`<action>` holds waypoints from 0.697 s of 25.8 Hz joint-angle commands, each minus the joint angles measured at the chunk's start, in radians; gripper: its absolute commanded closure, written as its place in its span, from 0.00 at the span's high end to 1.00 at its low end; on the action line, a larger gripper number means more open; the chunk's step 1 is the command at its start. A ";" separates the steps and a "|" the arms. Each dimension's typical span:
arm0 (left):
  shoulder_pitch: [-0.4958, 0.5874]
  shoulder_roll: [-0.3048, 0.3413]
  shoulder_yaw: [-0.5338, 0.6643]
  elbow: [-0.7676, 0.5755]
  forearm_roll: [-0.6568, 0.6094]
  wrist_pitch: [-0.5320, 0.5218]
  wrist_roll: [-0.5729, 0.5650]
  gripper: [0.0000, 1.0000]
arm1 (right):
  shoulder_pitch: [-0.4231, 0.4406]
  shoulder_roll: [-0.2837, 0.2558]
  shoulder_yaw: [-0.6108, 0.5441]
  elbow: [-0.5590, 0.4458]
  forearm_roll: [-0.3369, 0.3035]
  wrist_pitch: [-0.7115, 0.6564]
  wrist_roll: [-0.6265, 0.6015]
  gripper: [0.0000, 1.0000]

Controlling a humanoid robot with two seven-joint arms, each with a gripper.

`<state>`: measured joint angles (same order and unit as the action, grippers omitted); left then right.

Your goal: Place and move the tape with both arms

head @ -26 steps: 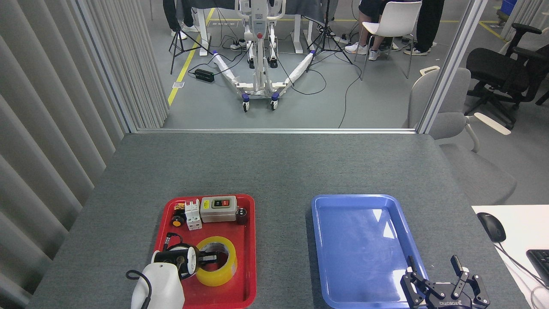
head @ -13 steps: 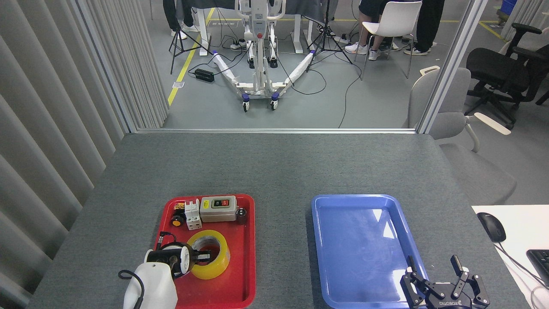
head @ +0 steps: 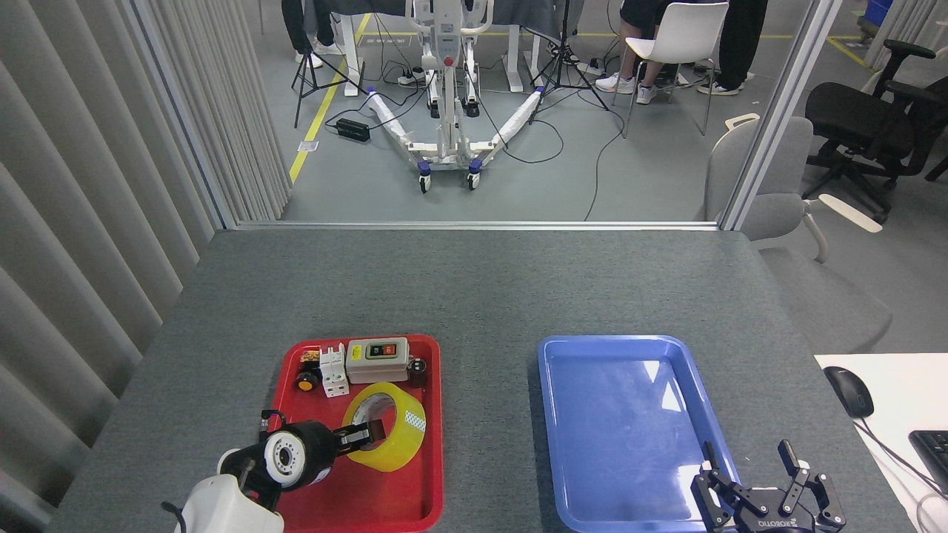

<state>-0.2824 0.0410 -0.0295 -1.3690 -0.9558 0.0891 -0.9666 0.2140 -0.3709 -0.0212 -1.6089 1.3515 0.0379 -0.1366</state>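
The tape (head: 392, 433), a wide yellow roll with a white core, is tilted up above the red tray (head: 426, 474), its hole facing left. My left gripper (head: 363, 435) comes in from the lower left and is shut on the roll's wall, one finger inside the core. My right gripper (head: 755, 474) stays low at the bottom right, by the near right corner of the blue tray (head: 563, 444). Its fingers are spread open with nothing between them.
At the back of the red tray sit a grey switch box (head: 377, 360), a white breaker (head: 334, 371), a small orange push button (head: 304, 383) and a black part (head: 418, 369). A mouse (head: 849, 390) and keyboard (head: 935, 451) lie on a white desk at the right.
My left gripper has lifted the tape off the tray floor and tipped it up on edge, shifting it right. The left arm's wrist rotated and drew back. The right arm has not moved.
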 commanded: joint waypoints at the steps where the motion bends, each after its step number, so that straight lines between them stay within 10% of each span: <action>1: 0.042 -0.032 0.023 -0.081 0.108 0.001 0.003 0.00 | -0.005 0.000 -0.003 -0.005 0.001 -0.001 0.002 0.99; 5: 0.077 -0.147 0.063 -0.082 0.200 -0.084 -0.004 0.00 | -0.051 0.001 -0.022 -0.009 -0.006 -0.015 0.008 0.99; 12: 0.161 -0.164 -0.007 -0.090 0.493 -0.333 -0.058 0.00 | -0.128 0.030 -0.013 -0.010 -0.031 -0.042 0.022 0.99; 18: 0.220 -0.161 -0.024 -0.111 0.687 -0.408 -0.179 0.00 | -0.150 -0.046 -0.010 -0.006 -0.361 -0.302 0.086 0.99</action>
<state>-0.0892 -0.1212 -0.0470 -1.4768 -0.3735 -0.2694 -1.0741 0.0688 -0.3688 -0.0318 -1.6190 1.1531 -0.1479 -0.0683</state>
